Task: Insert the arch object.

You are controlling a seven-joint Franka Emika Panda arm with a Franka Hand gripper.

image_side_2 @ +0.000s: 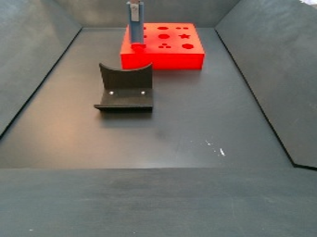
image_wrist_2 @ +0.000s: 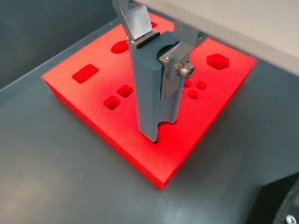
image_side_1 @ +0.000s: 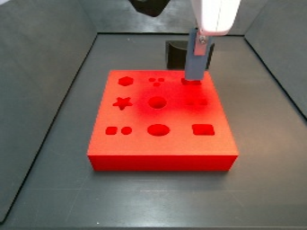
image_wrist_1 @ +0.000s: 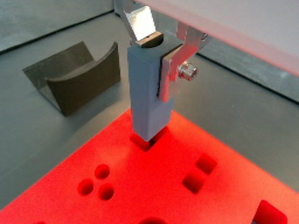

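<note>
My gripper (image_wrist_1: 159, 51) is shut on the arch object (image_wrist_1: 146, 96), a tall grey-blue piece held upright with its curved notch between the fingers. It shows the same way in a wrist view (image_wrist_2: 149, 105), with the gripper (image_wrist_2: 156, 54) around its upper end. The piece's lower end meets the top of the red block (image_wrist_1: 128, 188) near one edge, where a dark opening shows at its foot. In a side view the piece (image_side_1: 196, 61) stands at the far right of the block's (image_side_1: 162, 157) top. I cannot tell how deep it sits.
The red block has several shaped holes: star, hexagon, circles and squares (image_side_1: 204, 129). The dark fixture (image_side_2: 124, 90) stands on the grey floor apart from the block (image_side_2: 173, 57), and also shows in a wrist view (image_wrist_1: 76, 79). Dark walls ring the floor.
</note>
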